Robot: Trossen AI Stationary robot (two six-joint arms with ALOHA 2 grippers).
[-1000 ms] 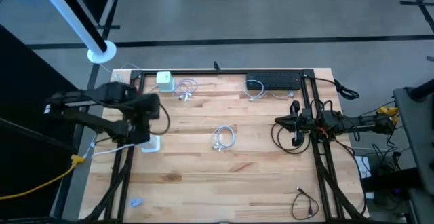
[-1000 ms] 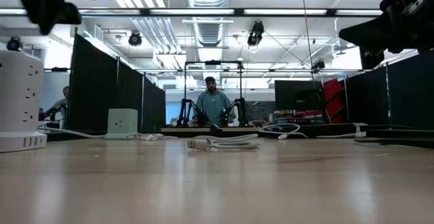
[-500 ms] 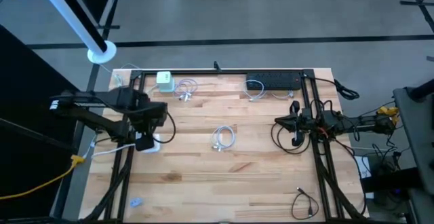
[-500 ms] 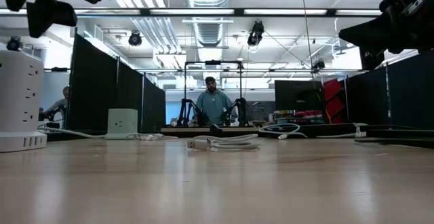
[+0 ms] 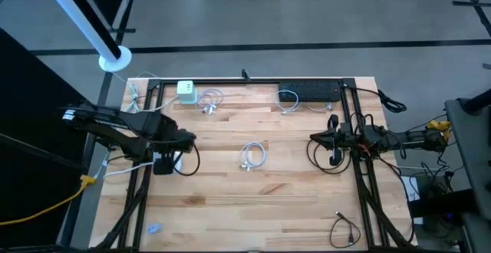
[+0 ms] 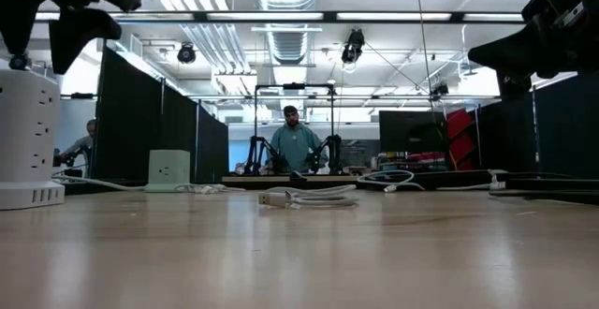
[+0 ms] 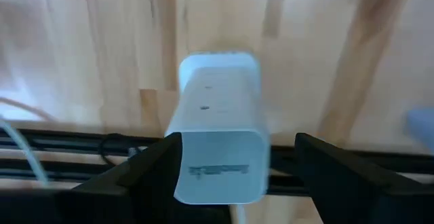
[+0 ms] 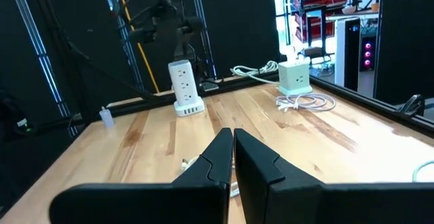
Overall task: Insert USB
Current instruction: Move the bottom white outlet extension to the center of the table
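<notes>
Left gripper [image 7: 230,163] is held directly over the white power tower [image 7: 220,125] at the table's left edge, fingers spread wide to either side of its top, nothing gripped. Right gripper [image 8: 232,153] is parked above the right side of the table, fingers pressed together and empty. The USB cable [image 5: 253,155] is seen coiled mid-table, well apart from both grippers; its plug [image 6: 273,198] is pointed left in the low view. The tower's USB ports [image 6: 36,195] are located in its base, so the step in hand is judged to be steadying the tower. A straight descent is advised, with the jaws kept centred on the body and closed on the flat sides, so the tower is not tipped or turned before the plug is brought in. A green cube charger [image 5: 186,91] and a black power strip [image 5: 309,91] are placed along the far edge, with loose white cables beside each. The table [image 5: 253,199] is pale butcher block, framed by dark rails. Beyond it, a person [image 6: 294,145] is seated at another rig under ceiling strip lights.
</notes>
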